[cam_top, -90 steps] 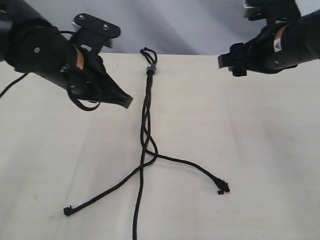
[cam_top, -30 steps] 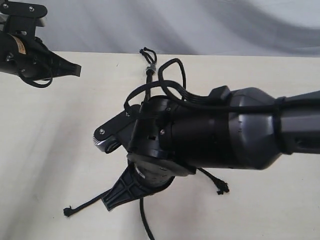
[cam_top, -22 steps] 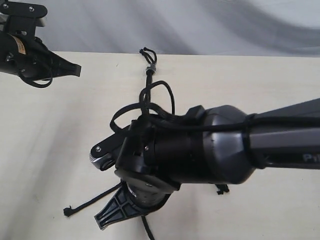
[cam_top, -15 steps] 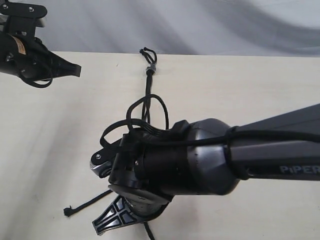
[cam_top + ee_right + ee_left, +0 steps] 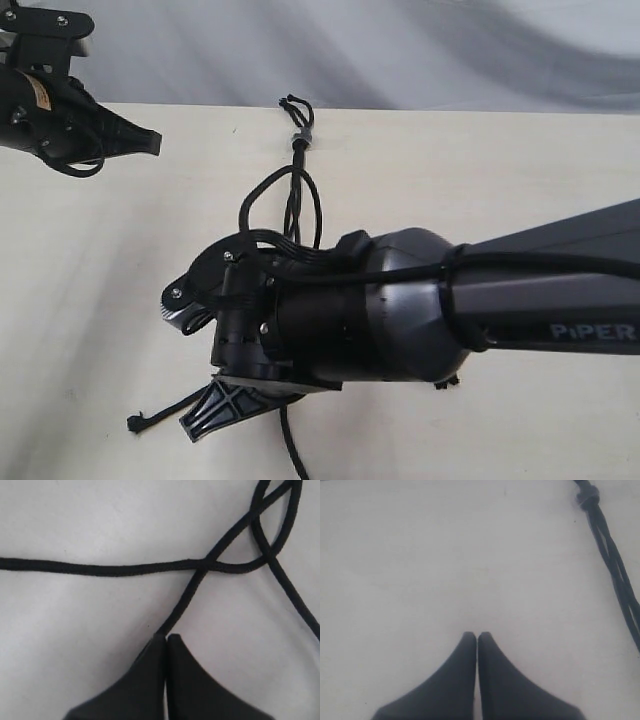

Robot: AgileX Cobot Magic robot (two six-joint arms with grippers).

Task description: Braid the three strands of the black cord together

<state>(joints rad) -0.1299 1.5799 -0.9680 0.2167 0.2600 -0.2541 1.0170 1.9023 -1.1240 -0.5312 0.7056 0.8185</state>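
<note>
The right gripper point(image 5: 192, 432), fingers together and touching the near-left strand point(image 5: 165, 408) though a pinch cannot be confirmed, is sitting at the near end of the black cord point(image 5: 297, 165) lying far-to-near, while the left gripper point(image 5: 155, 143), also closed, is idling far left.

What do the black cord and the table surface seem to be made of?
The black cord: likely woven textile fibre, matte; a fine braided texture shows in the right wrist view. The table: perhaps laminate or painted board, smooth, pale cream, with no grain visible.
</note>
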